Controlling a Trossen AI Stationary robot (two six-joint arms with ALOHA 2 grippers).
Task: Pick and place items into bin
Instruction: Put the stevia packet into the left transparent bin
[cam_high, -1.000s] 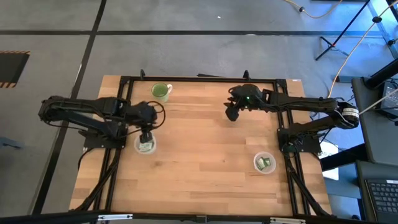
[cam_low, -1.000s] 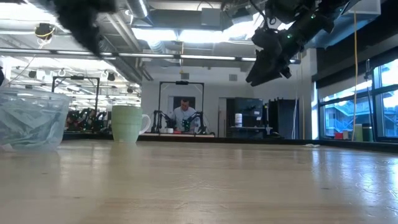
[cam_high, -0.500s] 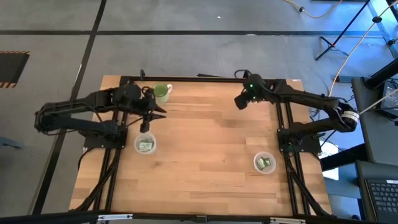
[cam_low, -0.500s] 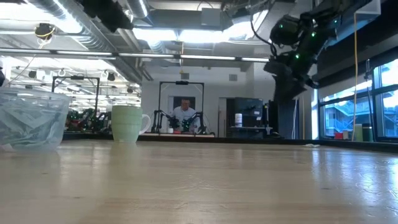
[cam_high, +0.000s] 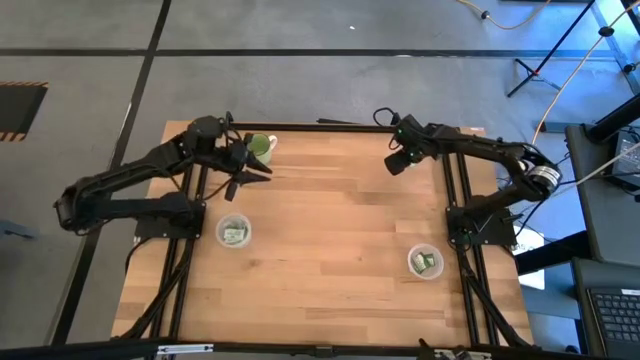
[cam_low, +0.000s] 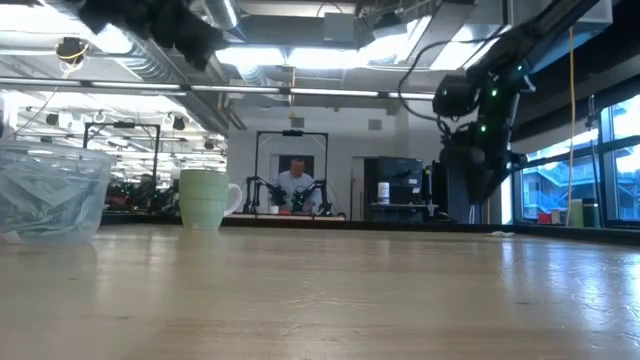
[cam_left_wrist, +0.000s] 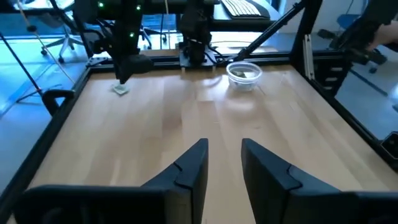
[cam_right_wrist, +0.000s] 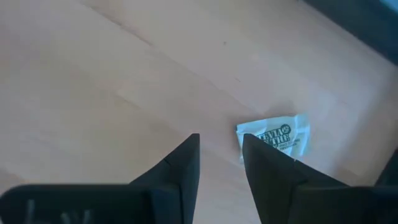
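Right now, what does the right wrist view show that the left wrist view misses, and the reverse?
Right wrist only: the dark printed lettering on the small white-and-green packet, lying just beyond the right hand, whose fingers stand apart. Left wrist only: a clear round bowl of packets at the far edge, and the left hand, open and empty. Both: that packet on the light wooden table.

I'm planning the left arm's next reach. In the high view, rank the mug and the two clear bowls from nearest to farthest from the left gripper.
From the left gripper:
1. Light-green mug, beside it at the table's far edge.
2. Left bowl, on the same side, nearer the front.
3. Right bowl, across the table by the right arm's base.
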